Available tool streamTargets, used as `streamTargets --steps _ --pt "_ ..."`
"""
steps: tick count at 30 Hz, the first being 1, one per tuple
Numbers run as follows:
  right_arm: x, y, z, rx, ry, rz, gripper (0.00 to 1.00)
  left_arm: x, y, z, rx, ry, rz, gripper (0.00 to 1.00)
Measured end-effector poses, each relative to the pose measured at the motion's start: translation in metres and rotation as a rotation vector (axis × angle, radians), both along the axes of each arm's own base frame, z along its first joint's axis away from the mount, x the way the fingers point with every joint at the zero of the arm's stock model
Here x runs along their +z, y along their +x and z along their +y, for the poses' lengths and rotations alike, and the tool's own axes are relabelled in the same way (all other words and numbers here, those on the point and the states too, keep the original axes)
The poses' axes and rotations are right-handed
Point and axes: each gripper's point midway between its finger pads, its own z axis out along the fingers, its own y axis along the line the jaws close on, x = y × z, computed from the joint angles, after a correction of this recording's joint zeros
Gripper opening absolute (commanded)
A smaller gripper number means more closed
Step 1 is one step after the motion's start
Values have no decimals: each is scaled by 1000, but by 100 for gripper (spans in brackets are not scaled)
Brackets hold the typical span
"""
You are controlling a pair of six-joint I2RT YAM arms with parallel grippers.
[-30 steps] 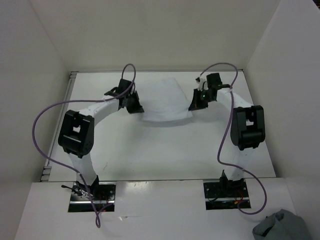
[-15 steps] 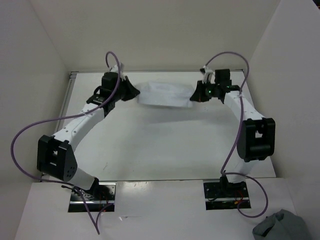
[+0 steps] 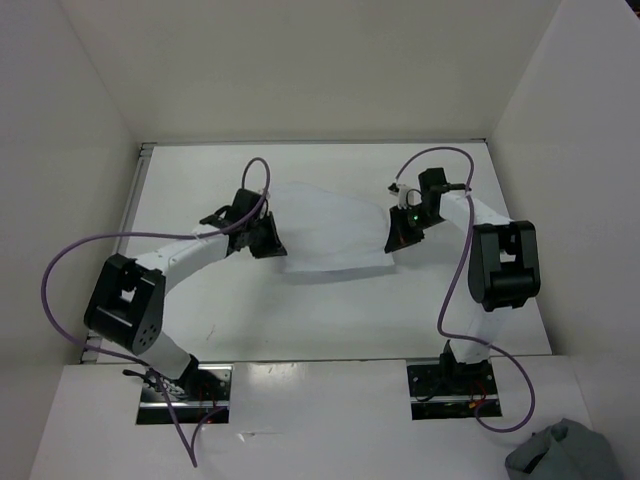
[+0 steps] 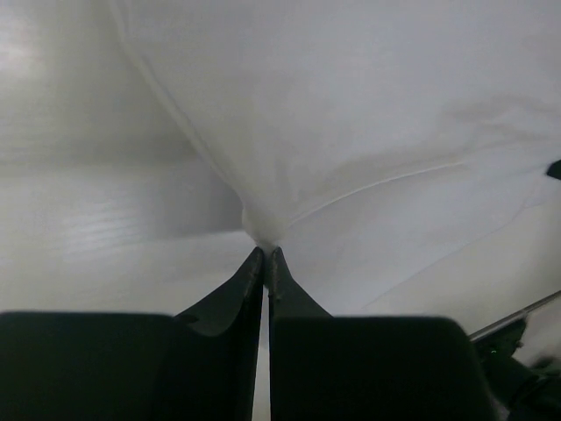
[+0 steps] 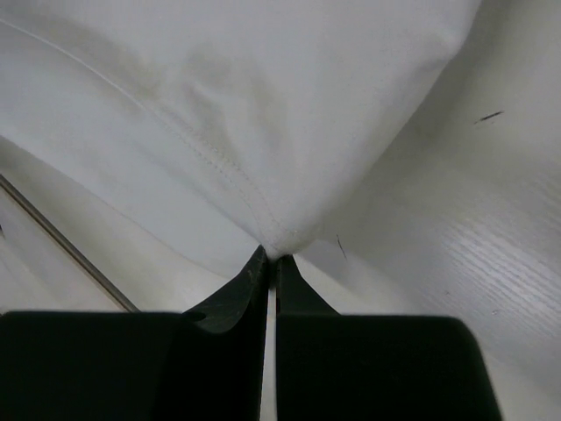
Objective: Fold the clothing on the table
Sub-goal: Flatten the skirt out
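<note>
Spanning both claws, the clothing (image 3: 328,225) sits in the upper middle of the overhead frame, over the far half of the table (image 3: 300,320).
Garment: plain white and spread wide between the arms, with a shadow along its lower edge; whether its middle touches the tabletop cannot be told. The left gripper (image 3: 268,238), at the garment's left edge, has its jaws clamped on a pinch of the fabric, which is drawn to a peak at the tips in the wrist view. The right gripper (image 3: 397,235), at the right edge, is likewise clamped on fabric, with a stitched seam running to its tips. A grey-blue cloth bundle (image 3: 565,455) lies at the lower right corner, well apart.
</note>
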Motion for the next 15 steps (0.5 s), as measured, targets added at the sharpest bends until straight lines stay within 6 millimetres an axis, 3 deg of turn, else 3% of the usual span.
streamTargets --steps 2,5,8,9,12,15 --pt "10 14 1 -18 6 -27 0 18 23 -6 -1 -4 -33 7" --pt "44 61 8 -46 32 -122 0 47 89 -20 -10 -17 -109 3" --pt "103 136 15 -77 77 -322 0 82 168 -30 -3 -35 -216 2" --pt "124 152 16 -86 97 -389 0 97 184 -30 -3 -35 -259 2" --pt "188 170 13 -104 165 -552 0 148 202 -20 21 -24 -381 1" --pt "232 154 5 -114 188 -666 0 211 185 -9 40 -20 -528 1"
